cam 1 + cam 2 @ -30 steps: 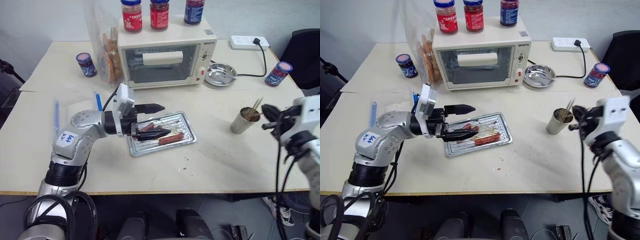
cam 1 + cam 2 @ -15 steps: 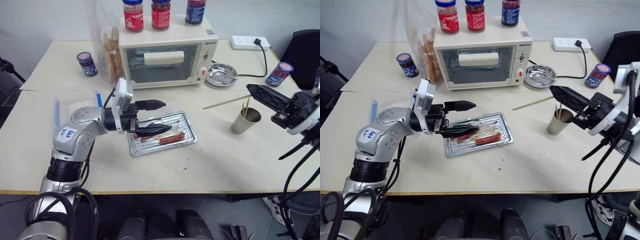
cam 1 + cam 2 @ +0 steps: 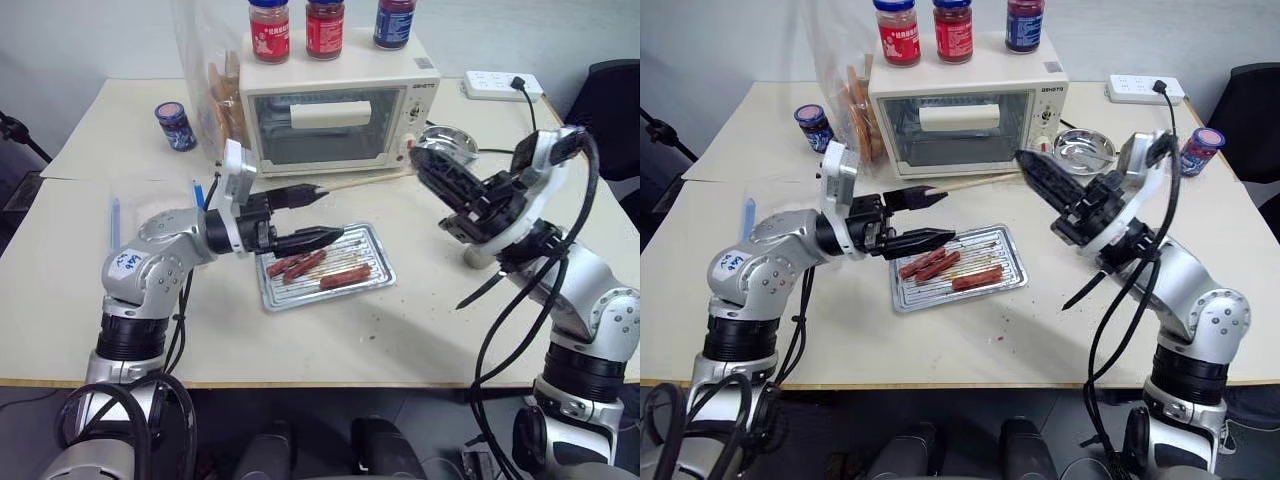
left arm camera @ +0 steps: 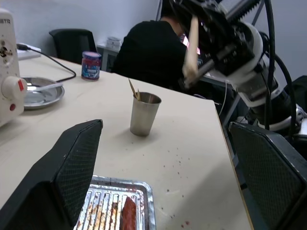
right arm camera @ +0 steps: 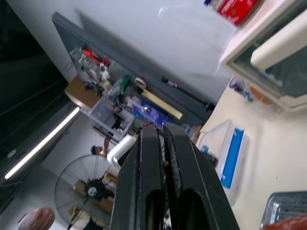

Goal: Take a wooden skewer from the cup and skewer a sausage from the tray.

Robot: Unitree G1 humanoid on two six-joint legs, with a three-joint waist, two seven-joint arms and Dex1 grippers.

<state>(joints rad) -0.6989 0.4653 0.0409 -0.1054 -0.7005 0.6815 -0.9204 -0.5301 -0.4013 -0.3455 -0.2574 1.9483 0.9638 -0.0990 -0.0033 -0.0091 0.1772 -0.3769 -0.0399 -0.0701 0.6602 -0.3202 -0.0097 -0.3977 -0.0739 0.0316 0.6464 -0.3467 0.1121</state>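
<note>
Up to the right of the tray (image 3: 1012, 262) mid-desk, the right gripper (image 3: 1032, 169) pinches a skewer (image 3: 970, 182) level, pointing at the wide-open left gripper (image 3: 930, 218), seemingly ready to spear a sausage (image 3: 977, 278).

Both head views look forward and down from above the near edge of the table (image 3: 420, 340), taking in its whole top up to the toaster oven (image 3: 335, 120) at the far edge; they share the same scene, slightly offset sideways. The left wrist view sits low and close over the tray (image 4: 117, 211), facing across the table toward the cup (image 4: 144, 114) and the right arm. The right wrist view looks along its closed jaws, tilted upward past the oven toward the room behind.
</note>
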